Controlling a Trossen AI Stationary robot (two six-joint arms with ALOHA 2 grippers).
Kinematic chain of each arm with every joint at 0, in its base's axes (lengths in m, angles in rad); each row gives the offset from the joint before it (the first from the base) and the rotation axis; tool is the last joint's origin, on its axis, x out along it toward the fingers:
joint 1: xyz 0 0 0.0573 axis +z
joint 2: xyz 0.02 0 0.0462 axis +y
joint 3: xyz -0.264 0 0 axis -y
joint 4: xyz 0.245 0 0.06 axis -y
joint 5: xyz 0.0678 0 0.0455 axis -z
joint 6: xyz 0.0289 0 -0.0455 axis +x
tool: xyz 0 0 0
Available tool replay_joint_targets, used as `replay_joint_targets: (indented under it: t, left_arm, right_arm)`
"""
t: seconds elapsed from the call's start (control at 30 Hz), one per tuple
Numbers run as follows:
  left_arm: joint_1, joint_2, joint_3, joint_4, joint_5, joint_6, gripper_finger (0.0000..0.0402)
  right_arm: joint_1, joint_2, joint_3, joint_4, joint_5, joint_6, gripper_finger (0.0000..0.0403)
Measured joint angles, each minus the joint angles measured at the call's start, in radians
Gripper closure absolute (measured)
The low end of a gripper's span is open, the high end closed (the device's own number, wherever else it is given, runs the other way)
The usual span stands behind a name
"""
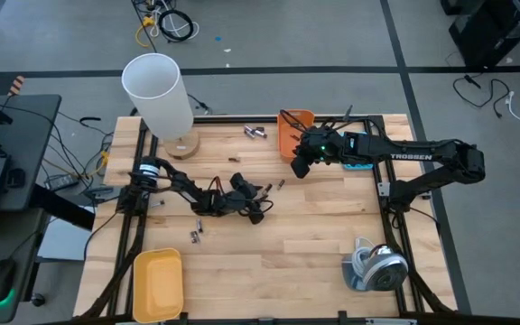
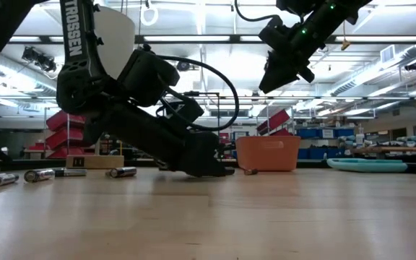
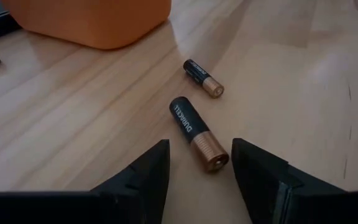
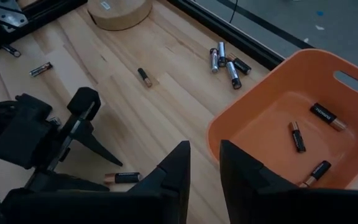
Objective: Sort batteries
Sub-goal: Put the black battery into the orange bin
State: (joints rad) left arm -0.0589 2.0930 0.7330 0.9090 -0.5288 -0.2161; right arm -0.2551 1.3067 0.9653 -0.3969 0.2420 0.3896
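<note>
1. The orange bin (image 1: 293,132) sits at the far side of the wooden table (image 1: 278,271).
2. Three batteries lie inside the orange bin, and one of them is a black and copper battery (image 4: 327,116).
3. The right gripper (image 4: 204,163) hangs in the air just beside the orange bin, over its near rim. Its fingers are close together with a small gap, and nothing is between them.
4. The left gripper (image 3: 200,163) is low on the table, near the orange bin. Its fingers are partly open.
5. A big black battery (image 3: 197,134) lies flat on the table between the open fingers, not touching them.
6. A smaller battery (image 3: 203,78) lies between that one and the orange bin.
7. A small bunch of batteries (image 4: 227,61) lies on the table just beside the orange bin.
</note>
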Motion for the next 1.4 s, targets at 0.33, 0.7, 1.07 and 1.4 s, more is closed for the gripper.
replay_joint_targets:
  t: [0.33,0.7,1.07,1.4]
  left_arm:
    - [0.0,0.001,0.0,0.006,0.003,0.0,0.0225]
    - [0.0,0.0,0.002,-0.026,-0.004,-0.056,0.0322]
    - [0.0,0.0,0.001,-0.029,-0.011,-0.058,0.0363]
    - [-0.011,-0.006,-0.003,0.002,-0.01,-0.051,0.0362]
  right_arm:
    - [0.0,0.0,0.0,0.001,0.0,0.0,0.0331]
    - [0.0,0.0,0.0,0.001,0.0,0.0,0.0331]
    - [0.0,0.0,0.0,0.0,0.0,0.0,0.0332]
    - [0.008,0.0,0.0,-0.002,0.001,-0.026,0.0332]
